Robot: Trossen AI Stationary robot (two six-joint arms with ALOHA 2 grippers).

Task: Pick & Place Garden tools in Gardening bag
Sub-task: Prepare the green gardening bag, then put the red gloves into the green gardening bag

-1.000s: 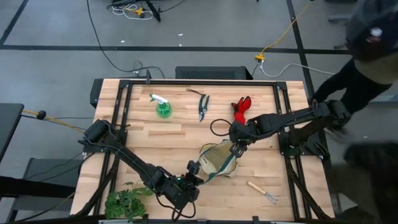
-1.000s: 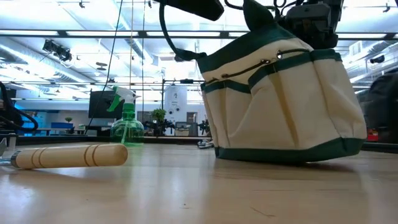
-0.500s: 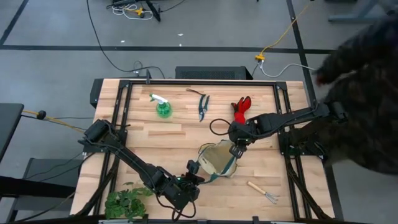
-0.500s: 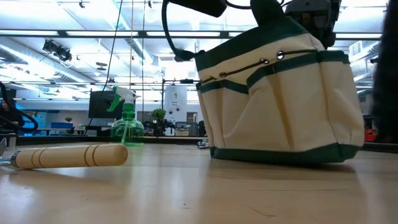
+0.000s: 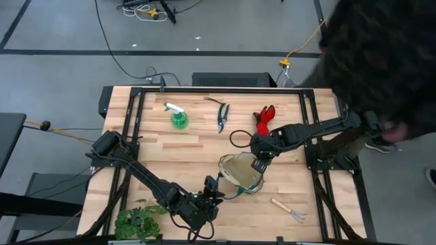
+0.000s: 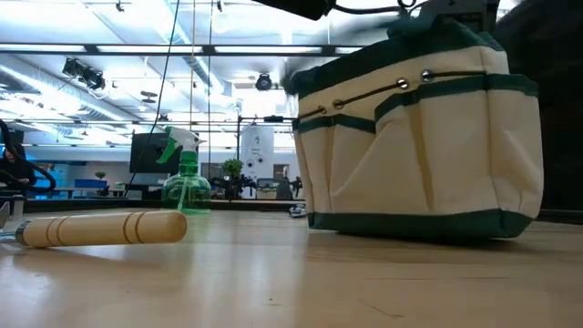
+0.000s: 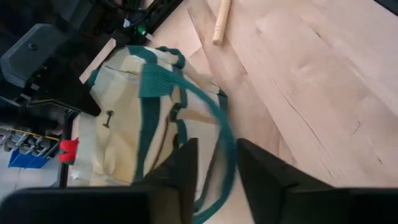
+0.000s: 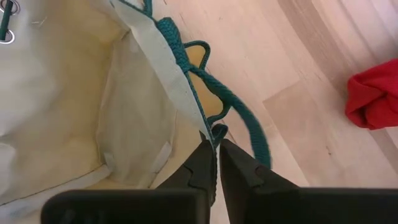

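I am watching the right tool (image 8: 216, 149) pinching the rim of the small cream fabric gardening bag with dark green trim and loop handles (image 5: 240, 171), its two fingers pressed together on the fabric edge at the side of the bag nearest the red gloves (image 5: 264, 118). The bag is sitting upright on the pale wooden desk (image 5: 197, 146), roughly at its middle, with its mouth open upward. The left tool (image 7: 214, 163) is hovering just beside the opposite side of the bag, its fingers spread apart with one green loop handle (image 7: 217, 127) lying between them, not clamped.

The green spray bottle with the white nozzle (image 5: 178, 118) is standing near the far edge of the desk, and the dark-handled pruning shears (image 5: 222, 116) are resting beside it. A wooden-handled metal hand rake (image 5: 287, 209) is lying on the near right of the desk, apart from the bag. The leafy green plant bunch (image 5: 138, 220) is sitting at the near left corner.
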